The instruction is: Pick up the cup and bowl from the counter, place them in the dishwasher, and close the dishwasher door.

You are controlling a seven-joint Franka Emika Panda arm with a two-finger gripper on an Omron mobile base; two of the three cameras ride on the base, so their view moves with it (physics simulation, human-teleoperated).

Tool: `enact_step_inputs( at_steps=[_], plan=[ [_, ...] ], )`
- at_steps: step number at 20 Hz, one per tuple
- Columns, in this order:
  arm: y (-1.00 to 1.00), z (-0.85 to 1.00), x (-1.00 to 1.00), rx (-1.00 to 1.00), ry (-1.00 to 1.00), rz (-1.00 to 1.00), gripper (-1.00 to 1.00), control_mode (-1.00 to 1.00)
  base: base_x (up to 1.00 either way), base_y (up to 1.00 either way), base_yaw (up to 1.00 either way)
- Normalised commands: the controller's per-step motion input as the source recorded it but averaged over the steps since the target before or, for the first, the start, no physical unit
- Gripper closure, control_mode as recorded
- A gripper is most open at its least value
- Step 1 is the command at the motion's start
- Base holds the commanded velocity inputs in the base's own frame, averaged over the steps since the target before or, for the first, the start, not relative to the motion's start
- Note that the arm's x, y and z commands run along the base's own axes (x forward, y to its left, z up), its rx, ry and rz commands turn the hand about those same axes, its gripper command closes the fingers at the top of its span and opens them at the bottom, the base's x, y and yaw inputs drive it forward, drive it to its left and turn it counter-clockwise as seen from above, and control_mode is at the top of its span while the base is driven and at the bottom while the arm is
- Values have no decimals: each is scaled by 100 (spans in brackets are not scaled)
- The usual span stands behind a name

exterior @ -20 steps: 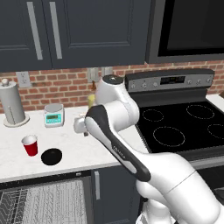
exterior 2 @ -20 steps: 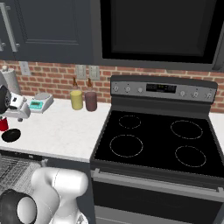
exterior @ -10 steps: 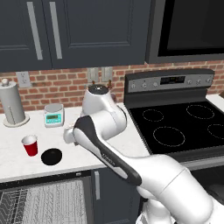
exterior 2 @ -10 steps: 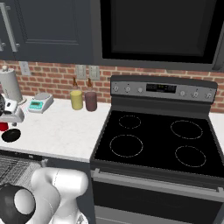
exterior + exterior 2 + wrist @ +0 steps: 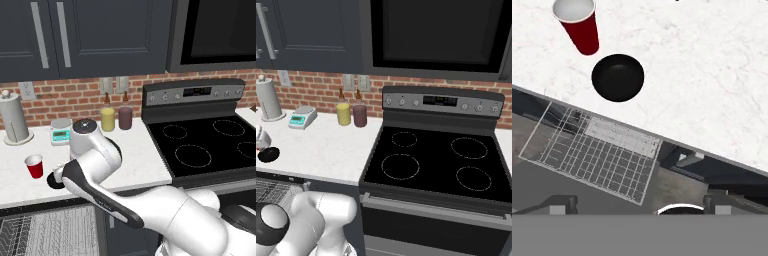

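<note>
Arm swung left; bowl (image 5: 618,78) near counter (image 5: 702,75) edge, cup (image 5: 579,25) beside.

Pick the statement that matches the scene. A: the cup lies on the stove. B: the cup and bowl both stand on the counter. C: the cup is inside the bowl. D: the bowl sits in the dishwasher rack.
B: the cup and the bowl stand apart on the counter, above the dishwasher rack.

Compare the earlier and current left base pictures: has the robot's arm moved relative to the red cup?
Yes. The arm has swung left and down, from beside the canisters toward the cup, now covering most of the bowl.
</note>
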Motion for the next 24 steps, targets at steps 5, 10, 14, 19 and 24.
enact_step_inputs(
  at_steps=[5,10,14,19,24],
  plan=[
    [45,-2,0,-7,0,3,-100,-100,0,0,0],
    [40,0,0,-8,0,3,-100,-100,0,0,0],
    [33,-5,0,-8,0,6,-100,-100,0,0,0],
    [18,-12,0,-2,-1,10,-100,-100,0,0,0],
    [17,-17,0,0,-4,10,-100,-100,0,0,0]
  ],
)
